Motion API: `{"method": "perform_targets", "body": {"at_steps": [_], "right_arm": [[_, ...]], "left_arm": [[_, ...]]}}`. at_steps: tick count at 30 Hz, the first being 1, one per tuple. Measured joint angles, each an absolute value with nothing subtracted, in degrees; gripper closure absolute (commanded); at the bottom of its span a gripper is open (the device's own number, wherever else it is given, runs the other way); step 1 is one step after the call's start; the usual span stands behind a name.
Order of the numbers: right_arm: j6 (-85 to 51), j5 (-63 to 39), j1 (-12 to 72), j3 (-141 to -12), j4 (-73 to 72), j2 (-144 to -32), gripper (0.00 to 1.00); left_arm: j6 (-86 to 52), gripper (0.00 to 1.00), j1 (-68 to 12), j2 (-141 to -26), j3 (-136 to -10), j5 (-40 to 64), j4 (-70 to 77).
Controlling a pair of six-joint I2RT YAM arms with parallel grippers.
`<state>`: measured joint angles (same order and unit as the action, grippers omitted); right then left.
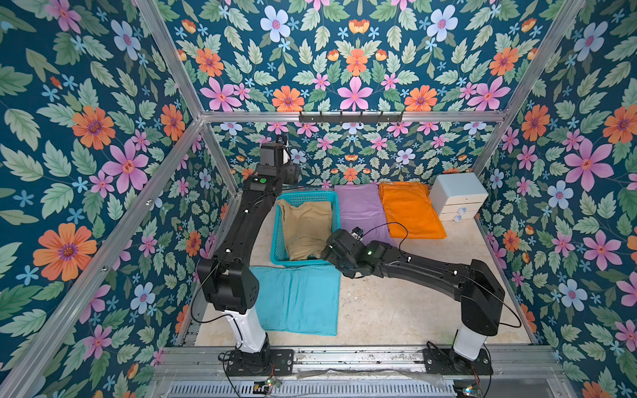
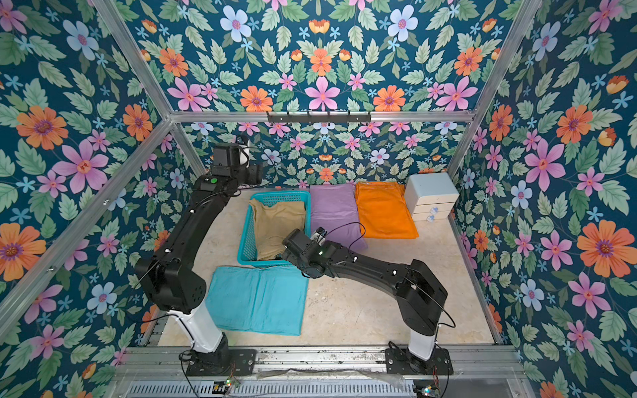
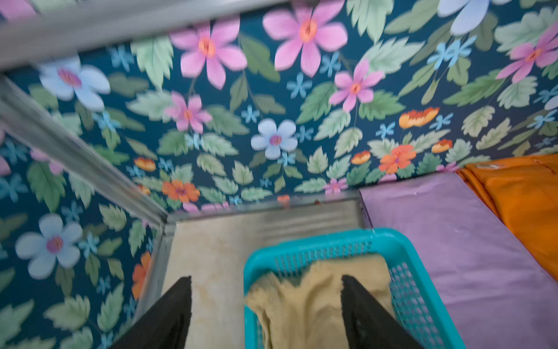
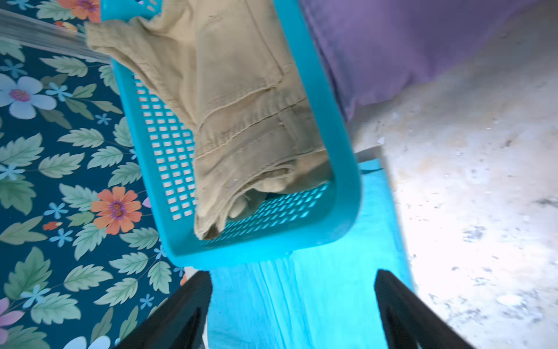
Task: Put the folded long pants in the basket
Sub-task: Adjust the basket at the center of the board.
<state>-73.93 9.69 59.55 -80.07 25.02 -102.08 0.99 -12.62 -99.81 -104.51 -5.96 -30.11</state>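
Floral-papered walls [image 1: 86,138] around a pale mottled tabletop [image 1: 396,303].
- Basket [image 1: 277,237], teal: near corner hidden behind the right wrist in both top views.
- Khaki pants [image 1: 305,229]: inside the basket, rumpled, one corner riding up on the rim.
- Lilac pants [image 1: 360,206]: just beside the basket, near end covered by the right arm.
- Orange pants [image 1: 410,210]: beside the lilac pair.
- Turquoise pants [image 1: 300,299]: at the basket's near side, one corner under the left arm.
- Drawer box [image 1: 458,196]: far corner.
- Left gripper [image 3: 268,302]: fingers apart, empty; view blurred.
- Right gripper [image 4: 294,302]: fingers apart, empty, over the turquoise cloth.
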Motion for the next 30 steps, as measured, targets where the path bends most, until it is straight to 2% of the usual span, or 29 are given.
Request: {"method": "perform_targets", "body": {"at_steps": [1, 5, 7, 13, 18, 23, 27, 30], "right_arm": [[-74.08, 9.39, 59.29, -79.02, 24.64, -102.00, 0.21], [-75.11, 7.53, 57.25, -79.18, 24.08, -104.36, 0.50], [-74.85, 7.03, 55.90, -81.38, 24.12, -106.67, 0.60], [-69.19, 5.63, 53.58, -92.38, 29.61, -114.50, 0.79], [-62.35, -0.47, 50.76, -100.22, 30.76, -119.31, 1.00], [-48.84, -7.70, 46.09, -115.87, 34.96, -126.87, 1.00], [-40.32, -10.94, 42.35, -125.54, 44.71, -132.18, 1.00], [-36.23, -12.36, 40.91, -132.55, 49.69, -135.31, 0.99]], "left_arm": [[-0.71, 0.22, -12.62, -98.02, -101.51, -5.50, -31.53], [-5.89, 0.24, -12.62, -89.47, -87.94, -2.37, -34.70], [-7.53, 0.25, -12.40, -85.91, -83.00, -1.43, -34.68], [-9.78, 0.26, -11.99, -80.53, -75.57, 0.16, -35.35], [-10.55, 0.27, -11.55, -77.49, -73.45, 0.69, -36.10], [-11.68, 0.27, -11.27, -76.66, -72.01, 1.89, -36.45], [-12.58, 0.27, -11.29, -76.16, -68.49, 2.50, -36.45], [-13.54, 0.32, -10.94, -76.86, -65.84, 1.28, -36.23]]}}
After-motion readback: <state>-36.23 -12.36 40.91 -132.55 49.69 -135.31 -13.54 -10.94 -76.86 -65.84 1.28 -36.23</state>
